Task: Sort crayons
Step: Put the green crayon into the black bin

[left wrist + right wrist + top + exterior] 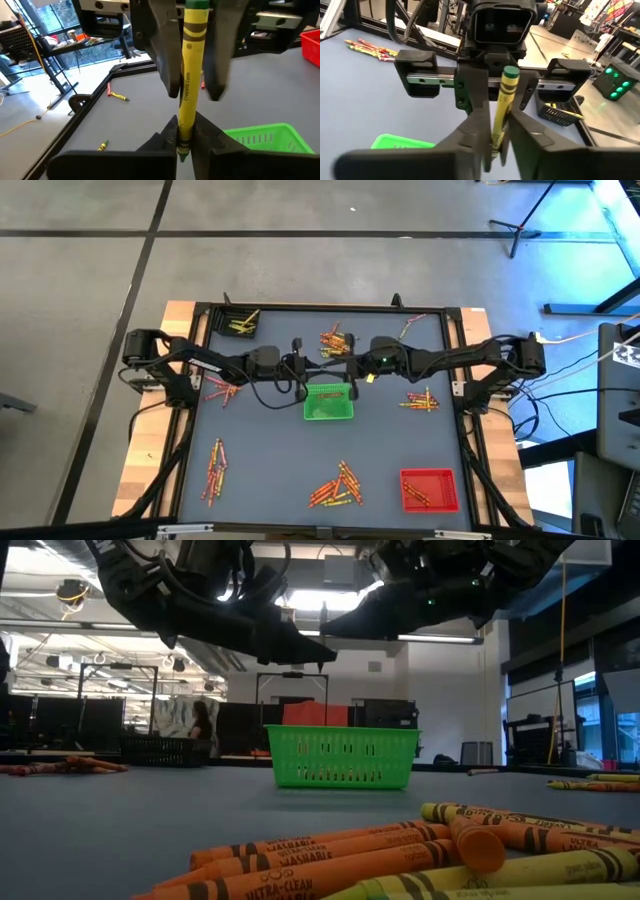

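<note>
A yellow crayon with a green tip (pixel 187 75) stands about upright between my two grippers, which face each other above the middle of the table, just beyond the far edge of the green square tray (pixel 328 404). My left gripper (pixel 182 137) is shut on the crayon. My right gripper (pixel 496 137) is opening to let go of it. In the high view the left gripper (pixel 318 368) and the right gripper (pixel 336 368) meet tip to tip. The crayon also shows in the right wrist view (pixel 504 95). My left gripper pinches the crayon near its lower end (pixel 183 131) between its two fingers, coming in level from the table's left. The crayon stands up from the fingers, clear of the table, its green tip showing just below them. My right gripper has the crayon's lower part (pixel 497 127) loosely between its two fingers, coming in level from the table's right. The crayon rises above the fingers, slightly tilted. Its lowest end is hidden by the fingers.
Loose crayon piles lie at the far middle (pixel 335 340), left (pixel 222 390), right (pixel 422 398), near left (pixel 214 470) and near middle (pixel 338 485). A black tray (pixel 238 320) sits far left and a red tray (pixel 430 488) near right. A person (pixel 203 722) is in the room beyond.
</note>
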Action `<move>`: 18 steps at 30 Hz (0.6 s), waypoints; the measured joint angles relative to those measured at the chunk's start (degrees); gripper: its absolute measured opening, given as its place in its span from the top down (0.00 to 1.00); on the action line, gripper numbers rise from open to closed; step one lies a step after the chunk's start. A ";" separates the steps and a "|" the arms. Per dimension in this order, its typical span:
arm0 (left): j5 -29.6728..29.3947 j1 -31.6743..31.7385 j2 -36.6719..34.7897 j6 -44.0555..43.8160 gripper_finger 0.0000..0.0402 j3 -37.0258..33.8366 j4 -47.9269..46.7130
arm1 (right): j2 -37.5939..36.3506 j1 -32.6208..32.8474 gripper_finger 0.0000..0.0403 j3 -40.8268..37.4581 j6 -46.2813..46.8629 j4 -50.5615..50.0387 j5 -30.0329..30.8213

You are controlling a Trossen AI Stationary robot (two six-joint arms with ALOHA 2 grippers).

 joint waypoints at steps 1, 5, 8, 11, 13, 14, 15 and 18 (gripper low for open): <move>-0.21 0.02 0.00 0.00 0.97 0.00 -0.26 | -0.40 0.04 0.73 0.00 0.01 -0.77 0.13; -2.88 0.07 -2.34 -0.17 0.97 0.00 -5.21 | -4.56 0.04 0.61 0.00 0.12 -6.82 0.49; -7.91 0.07 -6.54 -0.22 0.97 -0.02 -14.34 | -9.17 0.04 0.55 0.00 0.45 -15.31 1.39; -13.51 0.07 -11.59 -0.64 0.97 -0.02 -23.09 | -13.04 0.04 0.52 0.02 2.59 -24.20 1.85; -17.90 0.16 -14.65 -0.98 0.97 -0.02 -28.85 | -14.99 0.04 0.52 0.00 4.22 -30.08 3.21; -20.29 0.33 -16.15 -1.40 0.97 -0.02 -31.85 | -15.71 0.04 0.52 0.00 4.76 -32.52 4.01; -22.54 0.70 -17.66 -1.83 0.97 -0.03 -35.30 | -16.18 0.04 0.52 0.00 5.70 -34.91 4.59; -27.96 2.89 -21.60 -3.76 0.97 0.00 -44.07 | -16.83 -0.02 0.52 0.01 8.09 -40.68 5.55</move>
